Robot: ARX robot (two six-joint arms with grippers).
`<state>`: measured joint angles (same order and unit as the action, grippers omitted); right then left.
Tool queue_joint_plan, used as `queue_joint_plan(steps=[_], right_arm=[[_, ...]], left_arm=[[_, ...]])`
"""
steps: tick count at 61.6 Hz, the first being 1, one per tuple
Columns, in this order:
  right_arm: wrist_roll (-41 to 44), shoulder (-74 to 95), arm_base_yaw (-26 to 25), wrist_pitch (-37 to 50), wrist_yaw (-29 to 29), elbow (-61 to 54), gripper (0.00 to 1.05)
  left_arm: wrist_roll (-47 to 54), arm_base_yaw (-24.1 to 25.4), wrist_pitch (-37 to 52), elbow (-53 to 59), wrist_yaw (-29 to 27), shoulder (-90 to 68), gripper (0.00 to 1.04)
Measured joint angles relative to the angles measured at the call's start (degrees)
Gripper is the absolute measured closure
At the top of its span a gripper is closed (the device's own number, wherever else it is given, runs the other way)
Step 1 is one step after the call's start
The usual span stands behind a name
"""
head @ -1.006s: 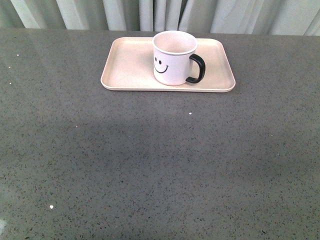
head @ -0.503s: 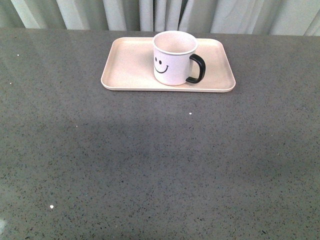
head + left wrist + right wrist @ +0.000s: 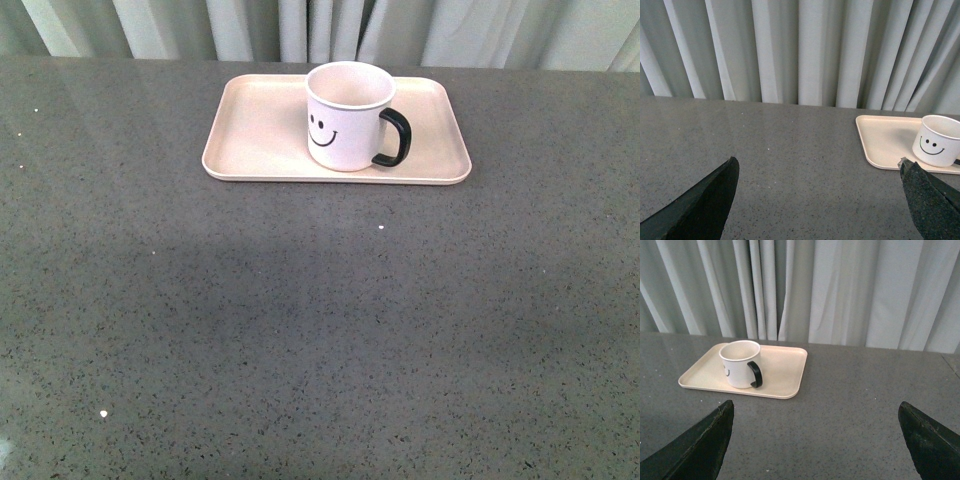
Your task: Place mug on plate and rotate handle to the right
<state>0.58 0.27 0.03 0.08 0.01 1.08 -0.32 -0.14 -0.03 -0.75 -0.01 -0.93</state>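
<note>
- White ceramic mug (image 3: 347,125) upright on pale pink rectangular plate (image 3: 258,128), black loop handle (image 3: 396,137) toward right pincer (image 3: 816,404).
- Far ahead of left pincer (image 3: 818,160); both pincers spread wide, empty.

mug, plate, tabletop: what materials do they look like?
Mug: probably glazed ceramic, white and smooth, with a thick rim. Its handle is glossy black with highlights.
Plate: matte pale pink-beige, no glare, so likely melamine or a fibre-plastic composite, though that is unsure.
Tabletop: grey and speckled with a soft sheen, so polished stone or a stone-look laminate.
</note>
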Motion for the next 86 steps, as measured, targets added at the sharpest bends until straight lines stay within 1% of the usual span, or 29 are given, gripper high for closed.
queue_joint_plan(steps=[8, 9, 11, 12, 13, 15, 17, 20, 21, 24, 31, 37, 43, 51, 53, 56, 59, 65, 69, 78, 86], right_arm=[[0.0, 0.0, 0.0, 0.0, -0.1, 0.0, 0.09], [0.0, 0.4, -0.2, -0.5, -0.9, 0.2, 0.09], [1.5, 3.1, -1.8, -6.0, -6.9, 2.3, 0.09], [3.0, 7.3, -3.7, -11.9, -11.9, 4.9, 0.09], [3.5, 9.1, -4.4, -13.9, -13.8, 6.1, 0.09], [5.8, 18.3, -6.6, -20.1, -20.6, 10.6, 0.09], [7.1, 24.7, -7.3, -20.7, -23.6, 12.9, 0.09], [8.5, 32.3, -7.6, -18.3, -24.9, 15.6, 0.09], [9.4, 35.9, -7.6, -16.3, -25.0, 17.0, 0.09], [10.3, 42.9, -7.5, -12.1, -24.8, 20.1, 0.09], [11.3, 60.0, -5.7, -1.9, -22.1, 28.2, 0.09], [11.1, 72.1, -3.3, 0.9, -20.4, 35.9, 0.09], [10.3, 81.6, -1.0, 1.0, -18.8, 43.6, 0.09], [7.6, 94.1, 2.1, -1.7, -16.8, 57.0, 0.09], [6.7, 97.6, 3.0, -3.1, -15.2, 61.3, 0.09], [6.2, 100.9, 3.7, -4.0, -14.3, 65.5, 0.09], [5.3, 105.8, 4.5, -6.5, -12.5, 72.0, 0.09], [3.6, 113.0, 5.4, -10.5, -10.3, 81.4, 0.09], [2.3, 116.7, 5.6, -12.7, -10.3, 86.3, 0.09], [-1.5, 128.3, 7.8, -21.0, -9.2, 102.5, 0.09], [-2.9, 132.6, 9.1, -24.9, -8.3, 109.4, 0.09]], left_arm=[[0.0, 0.0, 0.0, 0.0, 0.0, 0.0, 0.09], [0.0, 0.0, 0.0, 0.0, 0.0, 0.0, 0.09], [0.0, 0.0, 0.0, 0.0, 0.0, 0.0, 0.09], [0.0, 0.0, 0.0, 0.0, 0.0, 0.0, 0.09], [0.0, 0.0, 0.0, 0.0, 0.0, 0.0, 0.09], [0.0, 0.0, 0.0, 0.0, 0.0, 0.0, 0.09], [0.0, 0.0, 0.0, 0.0, 0.0, 0.0, 0.09], [0.0, 0.0, 0.0, 0.0, 0.0, 0.0, 0.09], [0.0, 0.0, 0.0, 0.0, 0.0, 0.0, 0.09], [0.0, 0.0, 0.0, 0.0, 0.0, 0.0, 0.09], [0.0, 0.0, 0.0, 0.0, 0.0, 0.0, 0.09], [0.0, 0.0, 0.0, 0.0, 0.0, 0.0, 0.09], [0.0, 0.0, 0.0, 0.0, 0.0, 0.0, 0.09], [0.0, 0.0, 0.0, 0.0, 0.0, 0.0, 0.09], [0.0, 0.0, 0.0, 0.0, 0.0, 0.0, 0.09], [0.0, 0.0, 0.0, 0.0, 0.0, 0.0, 0.09], [0.0, 0.0, 0.0, 0.0, 0.0, 0.0, 0.09], [0.0, 0.0, 0.0, 0.0, 0.0, 0.0, 0.09], [0.0, 0.0, 0.0, 0.0, 0.0, 0.0, 0.09], [0.0, 0.0, 0.0, 0.0, 0.0, 0.0, 0.09], [0.0, 0.0, 0.0, 0.0, 0.0, 0.0, 0.09]])
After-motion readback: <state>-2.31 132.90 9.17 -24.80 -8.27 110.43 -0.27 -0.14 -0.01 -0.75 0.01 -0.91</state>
